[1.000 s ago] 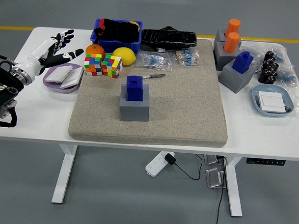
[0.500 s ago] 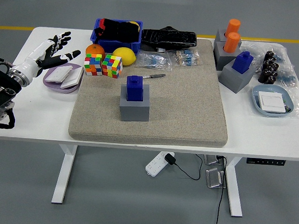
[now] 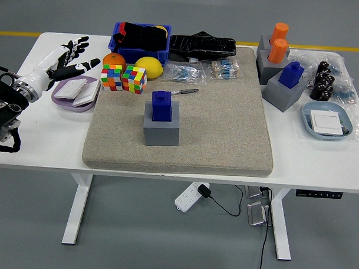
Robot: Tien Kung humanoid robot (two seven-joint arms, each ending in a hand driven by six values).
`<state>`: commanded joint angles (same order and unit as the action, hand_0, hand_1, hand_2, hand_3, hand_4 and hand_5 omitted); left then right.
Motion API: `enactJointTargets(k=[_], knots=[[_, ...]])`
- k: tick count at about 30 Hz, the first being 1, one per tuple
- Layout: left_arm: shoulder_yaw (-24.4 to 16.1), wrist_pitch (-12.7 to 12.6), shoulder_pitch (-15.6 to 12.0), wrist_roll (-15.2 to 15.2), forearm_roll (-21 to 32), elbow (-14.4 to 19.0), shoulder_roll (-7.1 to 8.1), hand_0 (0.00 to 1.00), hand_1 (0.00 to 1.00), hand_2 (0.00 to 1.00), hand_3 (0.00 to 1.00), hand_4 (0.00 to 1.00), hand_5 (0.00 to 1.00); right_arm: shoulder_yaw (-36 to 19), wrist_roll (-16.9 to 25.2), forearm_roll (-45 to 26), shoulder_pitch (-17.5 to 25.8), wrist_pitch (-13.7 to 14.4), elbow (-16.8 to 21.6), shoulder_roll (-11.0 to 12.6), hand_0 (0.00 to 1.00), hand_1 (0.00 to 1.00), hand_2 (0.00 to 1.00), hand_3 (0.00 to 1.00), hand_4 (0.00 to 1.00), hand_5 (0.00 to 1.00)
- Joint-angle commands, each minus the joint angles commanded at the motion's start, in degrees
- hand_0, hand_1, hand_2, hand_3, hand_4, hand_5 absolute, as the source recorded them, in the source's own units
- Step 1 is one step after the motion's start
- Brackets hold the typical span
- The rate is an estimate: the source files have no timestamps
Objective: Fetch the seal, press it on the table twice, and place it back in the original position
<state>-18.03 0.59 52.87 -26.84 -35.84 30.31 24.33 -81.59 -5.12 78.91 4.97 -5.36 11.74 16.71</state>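
Observation:
A blue seal (image 3: 161, 105) stands upright in its grey block holder (image 3: 161, 126) near the middle of the beige felt mat (image 3: 215, 130). My left hand (image 3: 67, 57) hovers over the table's left side, above a purple dish (image 3: 75, 93), well left of the seal. Its fingers are spread and hold nothing. The right arm does not show.
Two puzzle cubes (image 3: 123, 78), an orange (image 3: 114, 60) and a lemon (image 3: 149, 67) sit at the mat's back left, by a blue bin (image 3: 141, 43). A pen (image 3: 182, 91) lies behind the seal. At the right stand grey holders with orange stamps (image 3: 277, 42) and a blue stamp (image 3: 291, 74), and a light blue dish (image 3: 326, 121).
The left hand drew slightly back to the left half a second ago, then shifted a little right and up again. Nothing on the table moved.

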Motion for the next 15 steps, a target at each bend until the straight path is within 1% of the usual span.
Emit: enactJointTargets(k=[7,15], knots=[[-1.1,0.0,-0.2,0.0,-0.2,0.3,0.35,0.998,0.997,0.996,0.998,0.858,0.556,0.2,-0.1,0.0,-0.7,0.1,-0.1,0.7,0.776,0.682,0.679,0.622,0.821,0.512],[-1.5,0.0,0.0,0.1,-0.1,0.3,0.40,0.998,0.995,0.997,0.998,0.854,0.560,0.0,-0.2,0.1,-0.6,0.1,-0.2,0.3,0.775,0.682,0.679,0.623,0.820,0.513]])
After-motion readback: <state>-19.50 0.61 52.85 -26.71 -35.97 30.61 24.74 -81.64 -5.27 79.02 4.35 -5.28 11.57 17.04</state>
